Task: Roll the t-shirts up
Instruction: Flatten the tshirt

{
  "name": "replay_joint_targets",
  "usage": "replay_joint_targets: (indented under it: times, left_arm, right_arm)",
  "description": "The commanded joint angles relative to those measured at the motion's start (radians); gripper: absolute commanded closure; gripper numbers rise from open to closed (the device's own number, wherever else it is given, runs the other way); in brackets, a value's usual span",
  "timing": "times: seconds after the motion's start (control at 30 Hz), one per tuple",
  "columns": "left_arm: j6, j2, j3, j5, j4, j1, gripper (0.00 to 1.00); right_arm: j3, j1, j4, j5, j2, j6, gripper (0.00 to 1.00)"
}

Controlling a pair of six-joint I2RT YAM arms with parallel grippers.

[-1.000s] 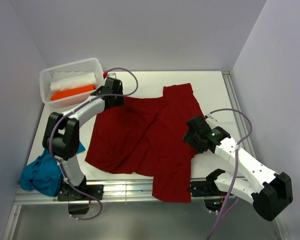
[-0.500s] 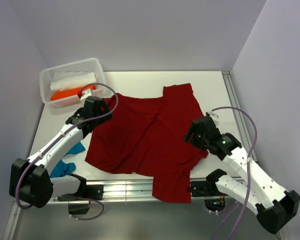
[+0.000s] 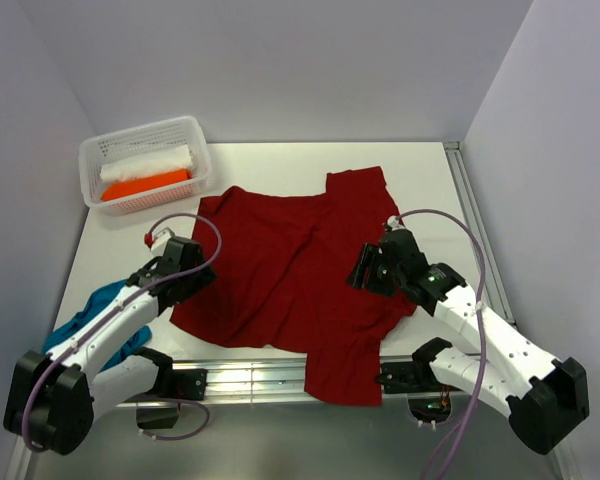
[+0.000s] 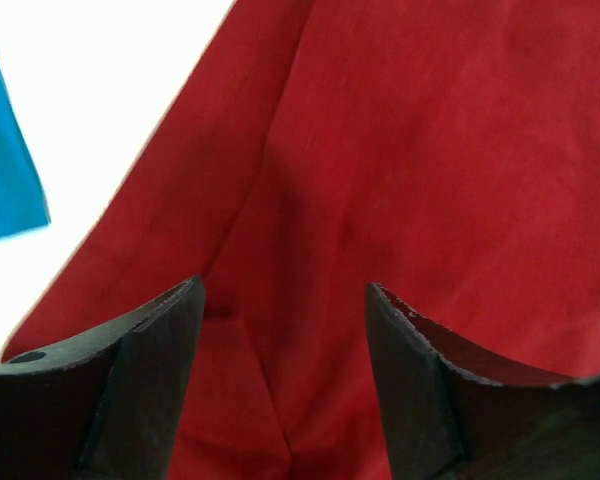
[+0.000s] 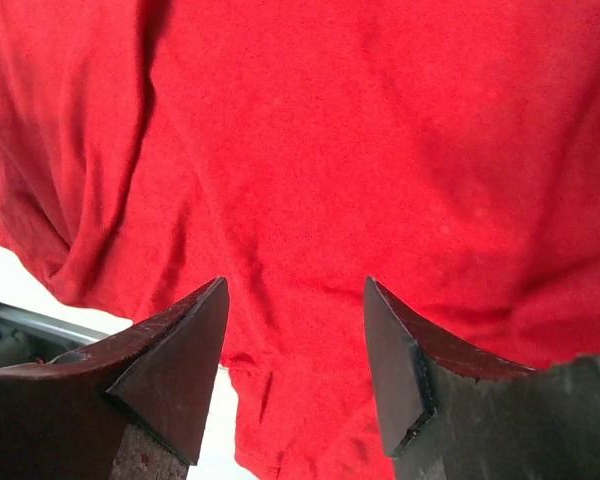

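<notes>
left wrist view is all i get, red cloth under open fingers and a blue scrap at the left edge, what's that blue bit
Observer: It is the teal t-shirt, heaped at the near left edge of the table.
Operator: ok and where's the right arm
Observer: The right gripper is open over the right side of the red t-shirt, holding nothing.
Operator: anything rolled yet
Observer: A white roll and an orange roll lie in the basket at the far left corner.
</notes>
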Motion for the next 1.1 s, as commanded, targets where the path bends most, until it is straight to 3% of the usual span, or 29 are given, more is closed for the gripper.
replay_joint_targets:
  times: [0.0, 0.2, 0.23, 0.4, 0.63, 1.07]
  left_arm:
    - [-0.104, -0.083, -0.058, 0.090, 0.037, 0.003, 0.30]
    - [-0.209, -0.195, -0.095, 0.032, -0.055, 0.003, 0.34]
    - [-0.278, -0.193, -0.083, -0.001, -0.152, 0.003, 0.37]
    - [-0.332, -0.138, -0.019, -0.106, -0.288, 0.003, 0.39]
    - [-0.323, -0.077, -0.054, -0.028, -0.253, 0.003, 0.43]
    - [-0.335, -0.075, -0.081, -0.043, -0.246, 0.004, 0.46]
  right_arm:
    - [0.035, -0.004, 0.098, -0.052, 0.042, -0.059, 0.37]
    - [0.046, -0.002, 0.143, -0.101, 0.128, -0.091, 0.37]
    - [0.046, -0.004, 0.148, -0.106, 0.134, -0.094, 0.37]
    - [0.036, -0.004, 0.161, -0.120, 0.148, -0.105, 0.37]
    - [0.032, -0.004, 0.155, -0.120, 0.139, -0.120, 0.38]
    - [0.006, -0.004, 0.155, -0.117, 0.103, -0.122, 0.38]
